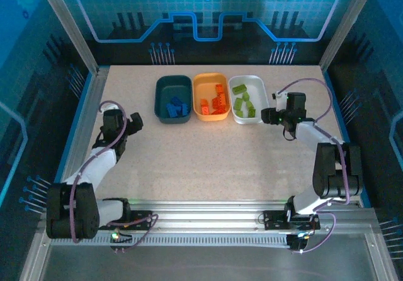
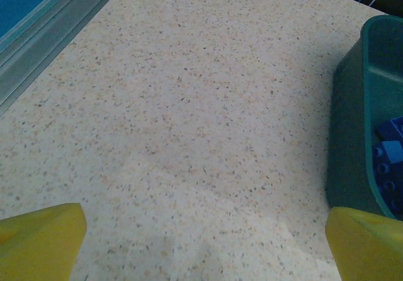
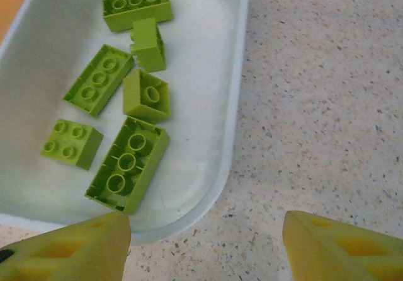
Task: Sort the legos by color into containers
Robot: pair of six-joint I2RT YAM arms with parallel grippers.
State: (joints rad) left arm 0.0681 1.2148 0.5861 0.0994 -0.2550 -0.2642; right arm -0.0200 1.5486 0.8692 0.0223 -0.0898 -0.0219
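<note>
The containers stand in a row at the far side of the table [image 1: 208, 161]: teal tub [image 1: 171, 91] on the left, orange tub [image 1: 204, 86] in the middle, white tub [image 1: 255, 87] on the right. The left gripper [image 1: 135, 122] is over bare tabletop beside the teal tub, its claw spread wide and holding nothing. The right gripper [image 3: 204, 227], also spread and holding nothing, is at the white tub's near corner. Blue legos [image 1: 177, 106] lie in the teal tub, orange legos [image 1: 215, 103] in the orange, and six lime legos [image 3: 129, 161] in the white.
</note>
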